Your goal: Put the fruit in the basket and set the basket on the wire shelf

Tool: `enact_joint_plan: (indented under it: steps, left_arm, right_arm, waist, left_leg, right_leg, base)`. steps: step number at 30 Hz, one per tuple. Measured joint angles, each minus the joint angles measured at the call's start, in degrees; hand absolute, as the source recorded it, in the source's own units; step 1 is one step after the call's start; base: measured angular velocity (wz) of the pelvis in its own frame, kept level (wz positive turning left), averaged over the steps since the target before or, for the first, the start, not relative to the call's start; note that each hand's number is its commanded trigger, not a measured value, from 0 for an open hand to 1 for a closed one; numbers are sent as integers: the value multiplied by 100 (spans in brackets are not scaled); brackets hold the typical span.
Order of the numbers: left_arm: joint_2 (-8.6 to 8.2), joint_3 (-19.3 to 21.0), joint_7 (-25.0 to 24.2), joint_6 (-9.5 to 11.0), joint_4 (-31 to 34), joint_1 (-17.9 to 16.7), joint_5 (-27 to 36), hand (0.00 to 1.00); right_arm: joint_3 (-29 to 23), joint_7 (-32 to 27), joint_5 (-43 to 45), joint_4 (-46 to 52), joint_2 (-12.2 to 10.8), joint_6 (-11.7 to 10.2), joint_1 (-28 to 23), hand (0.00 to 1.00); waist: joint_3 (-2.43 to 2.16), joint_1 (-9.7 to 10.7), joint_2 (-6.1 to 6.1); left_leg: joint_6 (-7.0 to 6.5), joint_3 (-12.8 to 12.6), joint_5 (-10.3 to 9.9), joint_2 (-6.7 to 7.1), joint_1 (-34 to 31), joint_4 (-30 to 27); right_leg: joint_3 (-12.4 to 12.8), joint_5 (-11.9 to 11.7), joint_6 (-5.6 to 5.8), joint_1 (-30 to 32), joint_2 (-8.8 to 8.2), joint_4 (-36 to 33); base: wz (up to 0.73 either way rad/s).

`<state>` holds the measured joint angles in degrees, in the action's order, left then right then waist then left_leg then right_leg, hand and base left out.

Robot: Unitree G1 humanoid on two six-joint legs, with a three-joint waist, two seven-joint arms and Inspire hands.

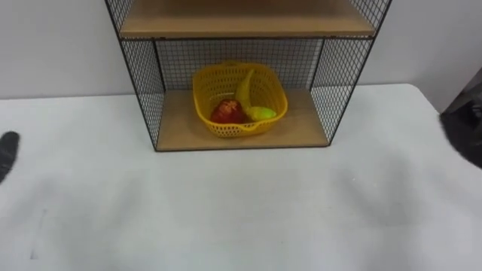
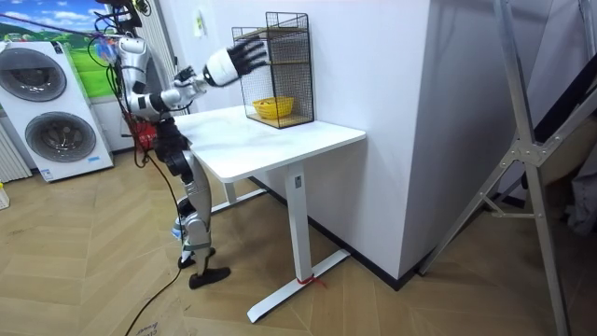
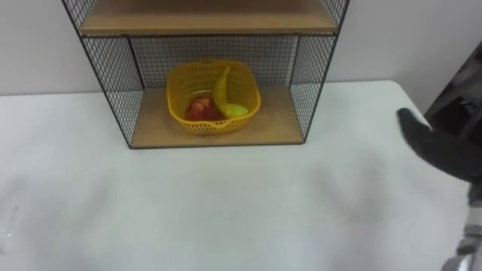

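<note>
Evidently the task looks done: the basket (image 1: 202, 105) sits at twelve o'clock on the lower board of the shelf (image 1: 143, 83), fruit (image 1: 226, 111) inside. The right hand (image 3: 444, 150), at three o'clock, is spread and empty; the left hand (image 1: 7, 154), at nine o'clock, I cannot read.

From where I'm looking, the yellow plastic basket (image 1: 203, 105) is sitting upright inside the wire shelf (image 1: 144, 83). It's on the shelf's bottom wooden board (image 1: 301, 129), about the middle between the side walls. There are 3 pieces of fruit in it. A banana (image 1: 245, 86) leans up against the rim nearest the shelf's back mesh. A red fruit (image 1: 226, 111) sits toward the shelf's left wall, with a yellow-green fruit (image 1: 262, 114) touching it on the right. The shelf is black mesh with an open front.
</note>
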<state>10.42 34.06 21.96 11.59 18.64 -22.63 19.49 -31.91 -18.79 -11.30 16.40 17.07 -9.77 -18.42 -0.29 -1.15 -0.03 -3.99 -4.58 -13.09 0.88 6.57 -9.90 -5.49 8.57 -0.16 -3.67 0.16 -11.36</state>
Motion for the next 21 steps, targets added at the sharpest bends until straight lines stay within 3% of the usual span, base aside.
enact_joint_plan:
  steps: [1,2,4,5,7,9,11,13,15,21]
  left_arm:
    - [225,341,224,0,0,19,18,0]
    - [328,517,332,5,1,36,26,0]
    - [749,1284,795,32,-73,86,426,0]
    - [874,1458,921,39,-137,101,545,0]
    - [1293,1942,1377,145,-659,95,1146,0]
    - [1445,2128,1634,129,-1228,23,1475,0]
    - [1416,2133,1907,48,-1717,-79,1891,0]
    - [1196,2100,2235,-137,-2239,-225,2222,0]
    - [1082,2093,2395,-164,-2668,-220,2418,0]
    - [1077,2079,2458,-171,-4776,-421,3415,0]
  right_arm:
    - [-277,-225,34,-25,207,-2,85,0]
    - [-433,-333,46,-30,291,-14,123,0]
    - [-1038,-859,23,-61,616,-20,271,0]
    - [-1162,-1007,-4,-90,729,-20,271,0]
    - [-1538,-1516,-273,-528,1184,-86,273,0]
    - [-1783,-1773,-554,-1058,1310,-72,235,0]
    - [-1919,-2061,-940,-1708,1292,-7,151,0]
    - [-1963,-2403,-1424,-2397,1160,222,-45,0]
    - [-1977,-2531,-1897,-2833,1051,242,-224,0]
    - [-2248,-2611,-3213,-4911,1021,246,-522,0]
  waist:
    - [1,34,-3]
    - [11,31,19]
    - [17,-4,-3]
    - [20,-4,-1]
    - [-3,-16,13]
    - [4,-32,17]
    - [-8,1,-17]
    - [-6,-1,-51]
    - [-22,-36,-65]
    - [-39,69,-35]
  left_leg:
    - [1,4,0,0,0,-1]
    - [1,3,0,0,-4,-1]
    - [8,-17,-2,0,-21,8]
    - [8,-15,-2,0,-37,8]
    - [8,-14,-1,5,-105,-10]
    - [8,5,-2,9,-117,-9]
    - [8,11,-2,11,-155,-17]
    - [7,20,-2,15,-232,-44]
    - [7,25,-2,17,-253,-44]
    - [4,139,-4,49,-287,-74]
  right_leg:
    - [-4,-3,-5,-20,1,39]
    - [0,-7,-11,-28,5,66]
    - [59,-6,-14,13,11,61]
    - [56,-6,-14,29,10,62]
    - [56,-5,-14,85,2,52]
    - [56,-4,-14,90,1,58]
    - [57,0,-13,161,0,51]
    - [48,6,-9,200,-4,3]
    - [9,21,-12,236,-12,-37]
    - [-69,39,-10,223,-41,-29]
  base:
    - [0]
    - [0]
    - [-7]
    - [-4]
    - [0]
    - [0]
    - [4]
    - [2]
    - [0]
    - [7]
